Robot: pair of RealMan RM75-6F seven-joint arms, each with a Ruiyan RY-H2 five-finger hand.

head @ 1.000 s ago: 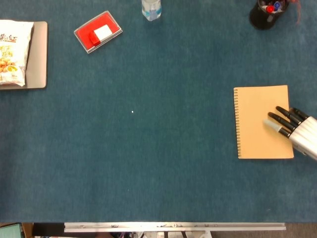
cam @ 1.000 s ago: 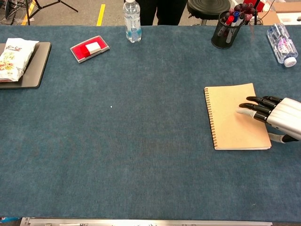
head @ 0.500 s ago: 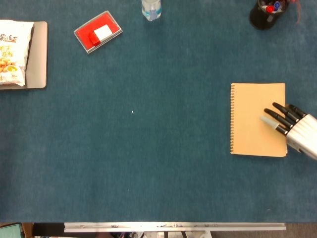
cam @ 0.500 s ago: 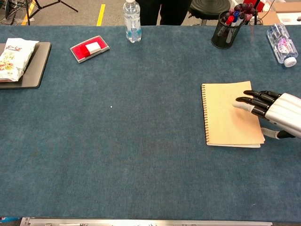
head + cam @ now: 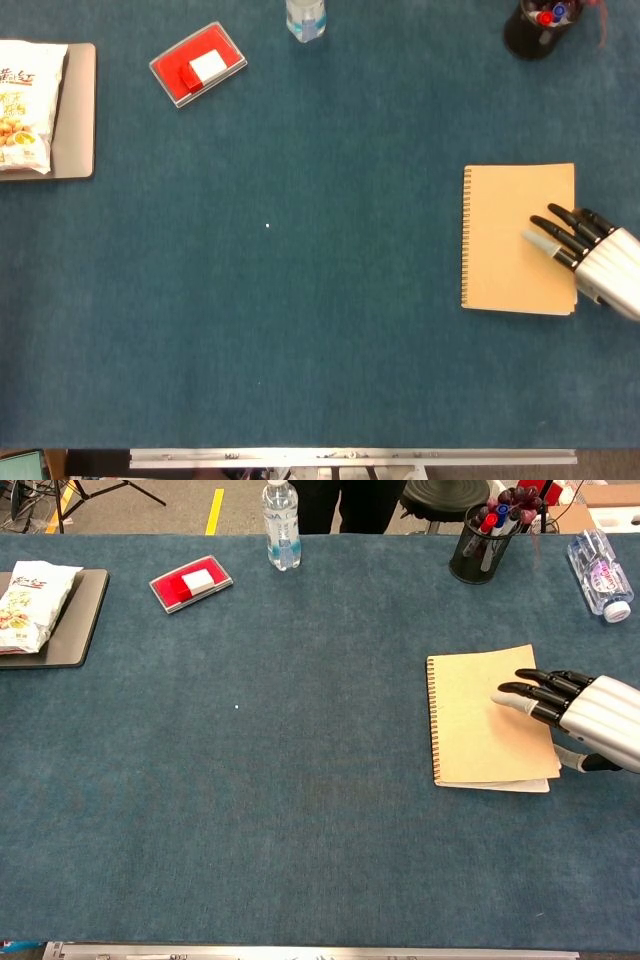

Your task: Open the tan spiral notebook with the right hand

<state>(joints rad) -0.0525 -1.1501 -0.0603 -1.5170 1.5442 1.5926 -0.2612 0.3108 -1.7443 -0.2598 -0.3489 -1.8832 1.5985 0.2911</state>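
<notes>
Fingers on the tan cover at the desk's right edge.

Right hand [image 5: 585, 720] lies with its fingers [image 5: 530, 692] stretched flat over the right side of the one tan spiral notebook [image 5: 480, 720], thumb at the cover's free edge, which is slightly raised off the pages; whether it grips the cover is unclear. Farther back: one red case [image 5: 191, 582], two bottles [image 5: 281, 512] [image 5: 600, 572], one pen cup [image 5: 478, 548], one snack bag [image 5: 27, 604] on a grey tray [image 5: 75, 630]. Both views cut off the wrist.
</notes>
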